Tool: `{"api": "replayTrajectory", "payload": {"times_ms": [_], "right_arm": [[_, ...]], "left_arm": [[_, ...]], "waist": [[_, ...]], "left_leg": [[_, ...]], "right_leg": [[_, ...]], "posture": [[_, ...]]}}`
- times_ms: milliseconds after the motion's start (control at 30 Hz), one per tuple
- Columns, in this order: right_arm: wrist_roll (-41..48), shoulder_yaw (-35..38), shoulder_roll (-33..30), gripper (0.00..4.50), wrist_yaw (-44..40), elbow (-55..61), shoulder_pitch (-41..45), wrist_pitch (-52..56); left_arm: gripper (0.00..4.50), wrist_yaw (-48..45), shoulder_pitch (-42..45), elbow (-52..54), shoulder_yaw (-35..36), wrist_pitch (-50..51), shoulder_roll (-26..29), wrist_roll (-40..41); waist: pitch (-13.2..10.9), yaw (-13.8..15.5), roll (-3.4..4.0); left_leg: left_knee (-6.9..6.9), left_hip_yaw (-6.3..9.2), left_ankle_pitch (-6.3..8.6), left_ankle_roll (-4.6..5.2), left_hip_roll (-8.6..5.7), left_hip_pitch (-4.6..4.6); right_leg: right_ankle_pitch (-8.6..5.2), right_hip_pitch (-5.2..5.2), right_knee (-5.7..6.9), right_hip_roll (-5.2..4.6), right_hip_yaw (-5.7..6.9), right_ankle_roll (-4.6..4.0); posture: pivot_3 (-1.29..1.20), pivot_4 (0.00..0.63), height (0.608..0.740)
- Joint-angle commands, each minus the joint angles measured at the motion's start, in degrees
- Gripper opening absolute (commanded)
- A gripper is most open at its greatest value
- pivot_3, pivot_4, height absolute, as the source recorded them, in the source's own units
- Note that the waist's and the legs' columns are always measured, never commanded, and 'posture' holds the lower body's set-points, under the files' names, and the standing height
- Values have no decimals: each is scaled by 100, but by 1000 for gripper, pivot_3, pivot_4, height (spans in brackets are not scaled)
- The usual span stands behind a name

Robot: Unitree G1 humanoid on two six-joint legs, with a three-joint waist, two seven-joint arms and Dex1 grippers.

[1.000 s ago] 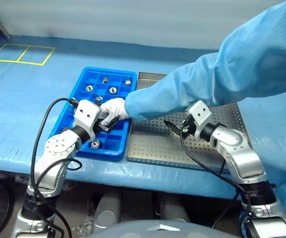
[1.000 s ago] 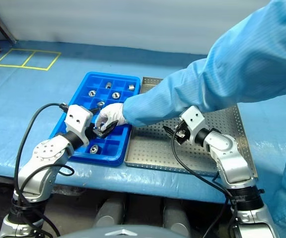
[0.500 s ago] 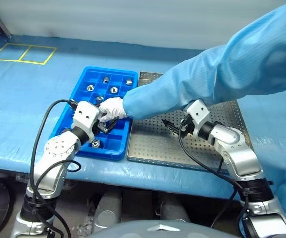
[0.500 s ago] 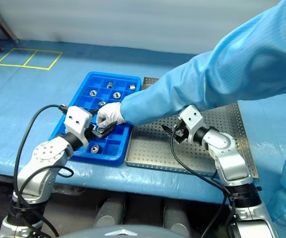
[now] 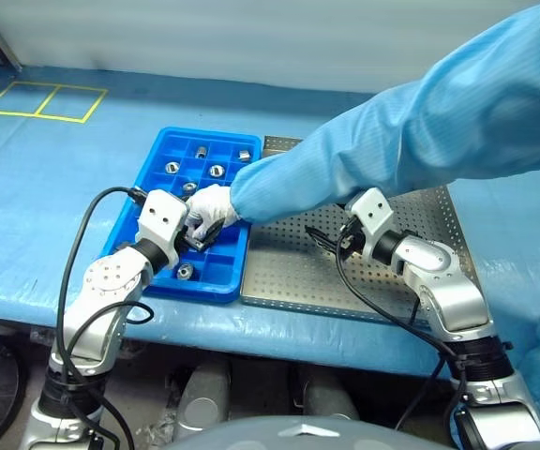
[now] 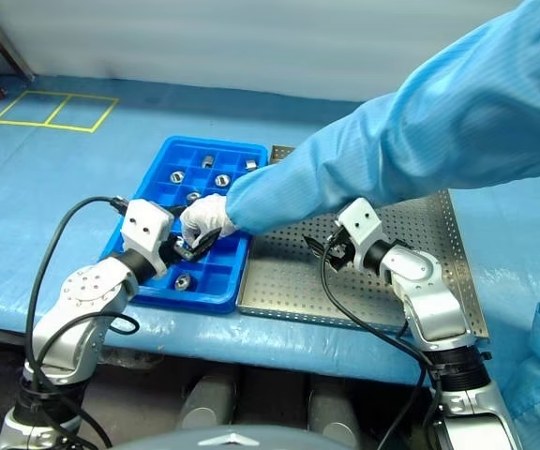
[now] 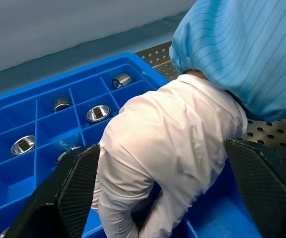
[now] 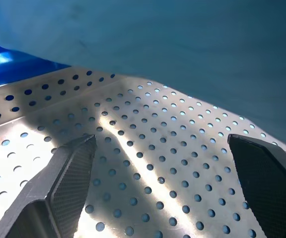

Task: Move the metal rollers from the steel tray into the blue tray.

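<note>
The blue tray lies left of the steel tray on the blue-covered table. Several metal rollers sit in its far compartments, and one roller lies in a near one; they also show as shiny rings in the left wrist view. My left gripper hovers open over the blue tray's right side. A person's white-gloved hand reaches down between its fingers. My right gripper hangs open just above the steel tray's perforated floor, with nothing between its fingers.
The person's light-blue sleeve stretches from the right across the steel tray's far half and hides it. Yellow tape squares mark the table's far left. The table's front edge runs just below both trays.
</note>
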State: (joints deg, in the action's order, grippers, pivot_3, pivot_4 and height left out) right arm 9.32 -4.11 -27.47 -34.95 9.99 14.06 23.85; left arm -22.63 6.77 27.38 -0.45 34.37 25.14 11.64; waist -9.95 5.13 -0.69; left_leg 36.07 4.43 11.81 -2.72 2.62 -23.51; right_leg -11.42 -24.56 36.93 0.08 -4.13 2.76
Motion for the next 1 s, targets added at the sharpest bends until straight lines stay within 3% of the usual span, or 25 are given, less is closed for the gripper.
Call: {"api": "replayTrajectory", "payload": {"times_ms": [33, 1000], "right_arm": [[-3, 96, -39, 4474, 19, 186, 7, -115], [-78, 23, 20, 4474, 24, 171, 89, -54]], "left_arm": [[4369, -2, 93, 199, 85, -126, 25, -7], [4369, 130, -32, 311, 91, -71, -5, 8]], "waist": [[0, -2, 0], [0, 44, 0]], "left_leg": [[0, 0, 0, 0, 0, 0], [0, 0, 0, 0, 0, 0]], "right_leg": [[0, 0, 0, 0, 0, 0], [0, 0, 0, 0, 0, 1]], "posture": [[286, 150, 740], [307, 150, 740]]}}
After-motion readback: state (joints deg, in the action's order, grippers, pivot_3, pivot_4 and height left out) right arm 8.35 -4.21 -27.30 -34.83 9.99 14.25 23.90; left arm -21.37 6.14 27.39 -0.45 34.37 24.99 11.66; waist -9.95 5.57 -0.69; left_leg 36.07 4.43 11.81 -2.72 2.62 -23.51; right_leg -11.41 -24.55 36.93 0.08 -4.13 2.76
